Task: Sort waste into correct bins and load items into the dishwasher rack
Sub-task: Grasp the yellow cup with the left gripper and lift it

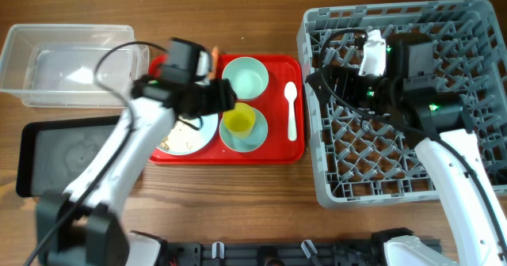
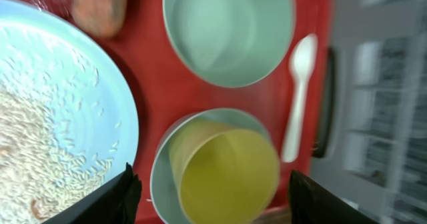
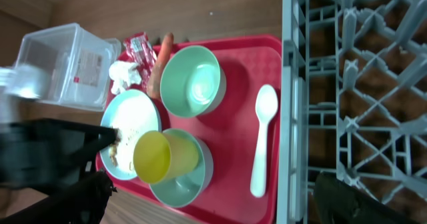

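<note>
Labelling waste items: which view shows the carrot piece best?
Right wrist: the carrot piece lies in full length beside the mint bowl. Left wrist crops it to a blurred end at the top edge. Overhead, the left arm hides most of it.

Worktop layout: tub and shallow tray left, serving tray centre, rack right.
On serving tray: plate left, bowl behind cup, cup in second bowl, spoon right.

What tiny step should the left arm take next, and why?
Probably lower its open left fingers around the small round yellow cup, then close. The cup stands inside the pale blue round bowl, lined up between them and not yet gripped.
</note>
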Controlling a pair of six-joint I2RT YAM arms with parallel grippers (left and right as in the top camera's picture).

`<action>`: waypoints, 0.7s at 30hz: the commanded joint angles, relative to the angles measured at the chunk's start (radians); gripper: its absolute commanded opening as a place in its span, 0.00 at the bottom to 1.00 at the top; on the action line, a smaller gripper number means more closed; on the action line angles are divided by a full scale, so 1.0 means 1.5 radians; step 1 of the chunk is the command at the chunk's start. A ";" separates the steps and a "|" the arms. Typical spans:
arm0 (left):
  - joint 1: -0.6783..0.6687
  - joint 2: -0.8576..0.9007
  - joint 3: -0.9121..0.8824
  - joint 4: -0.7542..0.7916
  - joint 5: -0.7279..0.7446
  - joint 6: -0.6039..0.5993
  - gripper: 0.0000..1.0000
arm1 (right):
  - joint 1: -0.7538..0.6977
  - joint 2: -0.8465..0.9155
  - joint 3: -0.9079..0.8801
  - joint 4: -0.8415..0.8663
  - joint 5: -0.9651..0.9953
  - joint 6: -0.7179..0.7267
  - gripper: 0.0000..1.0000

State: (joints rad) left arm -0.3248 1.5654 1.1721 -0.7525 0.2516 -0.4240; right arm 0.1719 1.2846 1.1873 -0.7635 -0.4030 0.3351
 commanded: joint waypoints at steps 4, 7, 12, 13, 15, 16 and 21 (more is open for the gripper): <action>-0.058 0.093 0.007 0.012 -0.089 0.000 0.38 | -0.001 -0.002 0.016 -0.016 -0.013 -0.012 1.00; -0.058 0.094 0.008 0.009 -0.089 0.000 0.08 | -0.001 -0.002 0.016 -0.015 -0.013 -0.012 1.00; -0.026 0.042 0.086 -0.082 -0.043 -0.005 0.04 | -0.001 -0.002 0.015 -0.020 -0.004 -0.012 1.00; 0.006 0.018 0.128 -0.116 0.016 -0.001 0.04 | -0.001 -0.002 0.015 -0.020 0.003 -0.012 1.00; 0.055 -0.002 0.161 -0.125 0.153 0.028 0.04 | -0.001 -0.002 0.015 -0.017 0.000 -0.012 1.00; 0.084 -0.010 0.171 -0.120 0.229 0.036 0.04 | -0.001 -0.002 0.015 -0.011 -0.009 -0.014 1.00; 0.225 -0.018 0.175 -0.092 0.673 0.036 0.04 | -0.001 0.000 0.015 0.179 -0.306 -0.047 0.85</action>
State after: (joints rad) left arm -0.0574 1.5349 1.4334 -0.8894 0.7692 -0.3950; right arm 0.1711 1.2850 1.1881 -0.6254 -0.5365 0.3080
